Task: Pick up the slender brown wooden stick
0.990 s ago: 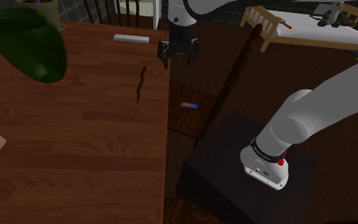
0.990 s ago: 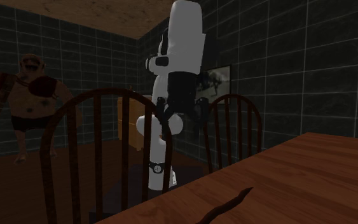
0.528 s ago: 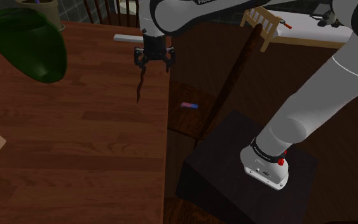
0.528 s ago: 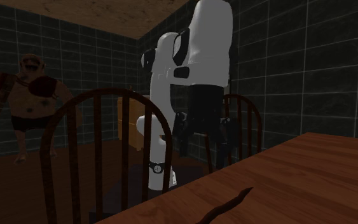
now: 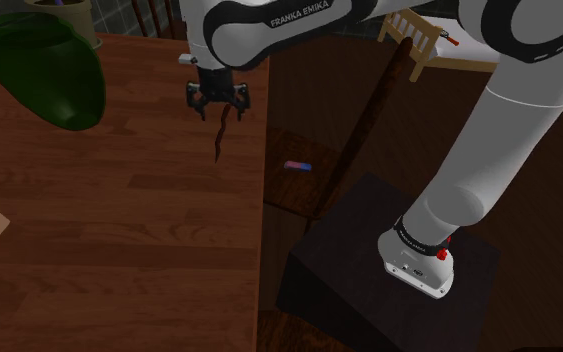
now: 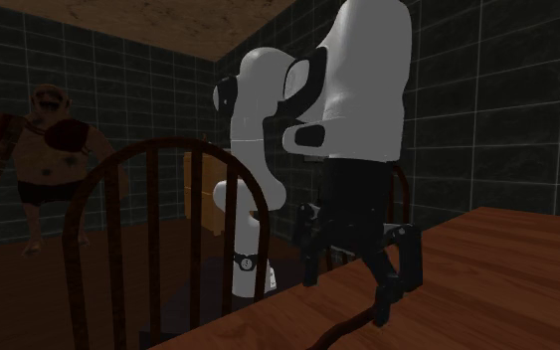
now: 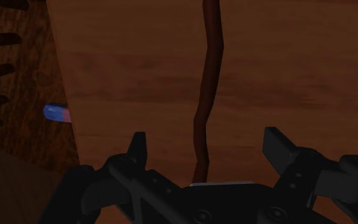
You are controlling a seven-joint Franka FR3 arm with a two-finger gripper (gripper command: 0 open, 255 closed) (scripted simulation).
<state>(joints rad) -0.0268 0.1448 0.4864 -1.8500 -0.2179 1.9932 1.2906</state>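
Pincer (image 7: 206,143) stood released over one end of the thin, crooked brown stick (image 7: 210,76) lying on the tabletop (image 5: 119,230); descent should have kept that stick centred between both fingers before closure.

Fingers (image 7: 278,147) moved from beyond table (image 5: 119,220) edge to over stick (image 7: 210,89) end, now straddling it.

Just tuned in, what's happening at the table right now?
The white arm holds its black gripper low over one end of the slender brown stick, which lies flat on the wooden table near its edge. The fingers are open and straddle the stick without touching it, so nothing is grasped yet.
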